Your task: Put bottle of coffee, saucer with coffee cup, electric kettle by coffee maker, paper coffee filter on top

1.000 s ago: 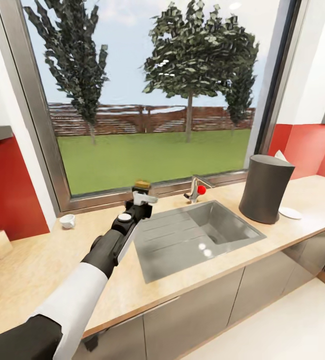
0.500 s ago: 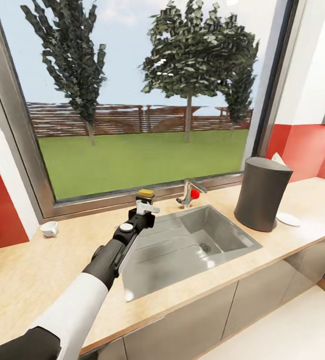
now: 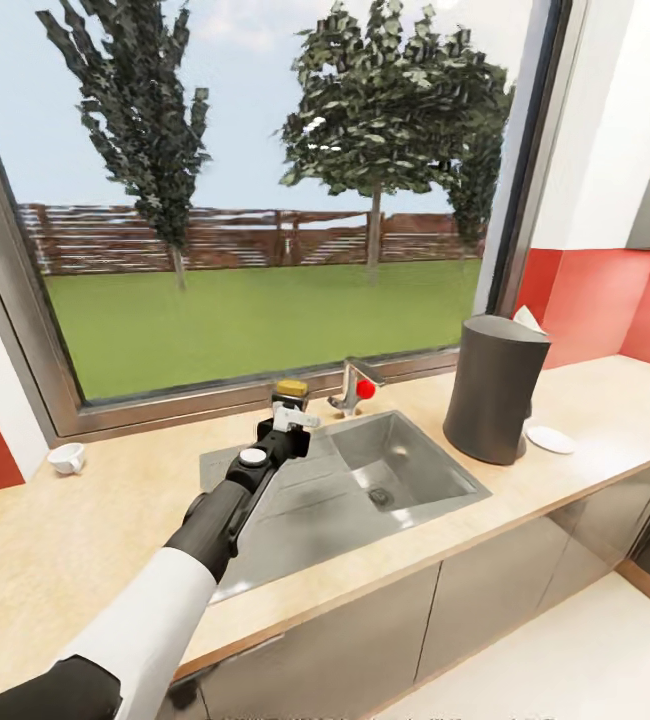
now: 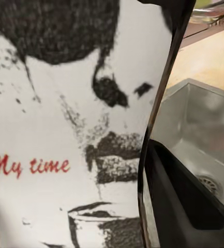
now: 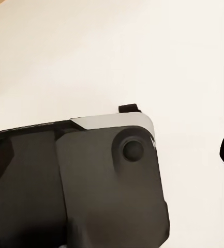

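head view has the left gripper stretched out over the bench, clamped on the bottle of coffee, whose yellow lid pokes up above the fingers near the window sill. left wrist view confirms the hold: the white label sits pressed close against a dark finger, with the steel sink beyond.

the coffee maker stands on the far side of the sink toward the robot's right, with the saucer just beside it. the coffee cup sits well apart, off to the robot's left by the window frame. right wrist view is too close to its own housing to tell whether that gripper is clenched or released.

the step in hand looks like carrying the jar across to the coffee maker. it should go well if the bottle stays upright, travels clear of the tap, and comes down on bare bench beside the machine, not on the saucer. set it flat before letting go.
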Robot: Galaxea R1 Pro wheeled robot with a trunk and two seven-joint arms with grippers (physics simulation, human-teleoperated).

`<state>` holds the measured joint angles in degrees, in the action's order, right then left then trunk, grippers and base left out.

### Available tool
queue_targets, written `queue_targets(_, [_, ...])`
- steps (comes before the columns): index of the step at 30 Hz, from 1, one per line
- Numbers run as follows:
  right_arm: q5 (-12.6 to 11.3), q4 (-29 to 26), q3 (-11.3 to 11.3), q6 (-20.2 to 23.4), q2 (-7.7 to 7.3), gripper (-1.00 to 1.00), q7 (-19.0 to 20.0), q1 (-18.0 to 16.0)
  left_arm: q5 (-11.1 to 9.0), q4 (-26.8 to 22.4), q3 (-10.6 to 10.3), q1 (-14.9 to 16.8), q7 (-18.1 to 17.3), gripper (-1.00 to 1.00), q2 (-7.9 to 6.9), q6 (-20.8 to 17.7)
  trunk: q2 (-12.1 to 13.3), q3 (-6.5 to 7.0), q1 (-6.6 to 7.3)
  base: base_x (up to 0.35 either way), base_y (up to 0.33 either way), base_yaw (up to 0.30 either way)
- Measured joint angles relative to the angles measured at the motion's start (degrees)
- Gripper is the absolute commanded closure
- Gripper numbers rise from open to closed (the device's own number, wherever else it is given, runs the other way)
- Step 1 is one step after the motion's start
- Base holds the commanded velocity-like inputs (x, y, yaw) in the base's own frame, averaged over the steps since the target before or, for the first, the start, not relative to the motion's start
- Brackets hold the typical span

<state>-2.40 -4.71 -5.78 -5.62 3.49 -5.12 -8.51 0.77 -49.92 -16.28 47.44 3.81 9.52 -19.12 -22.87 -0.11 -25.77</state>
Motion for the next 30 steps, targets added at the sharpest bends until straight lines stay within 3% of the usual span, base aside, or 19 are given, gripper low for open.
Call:
queue_targets(17, [0.0,0.0,0.1,0.0,0.0,-1.0,0.0,0.0,0.0,-0.3,0.0,-0.7,0.0,1.0,0.08,0.0,0.0,-0.05,0.0,-0.077,-0.272,0.0])
queue_targets(30, [0.0,0.0,0.1,0.0,-0.01,-1.0,0.0,0.0,0.0,-0.2,0.0,-0.9,0.1,1.0,0.09,0.0,0.1,-0.81,0.02,-0.044,-0.272,0.0])
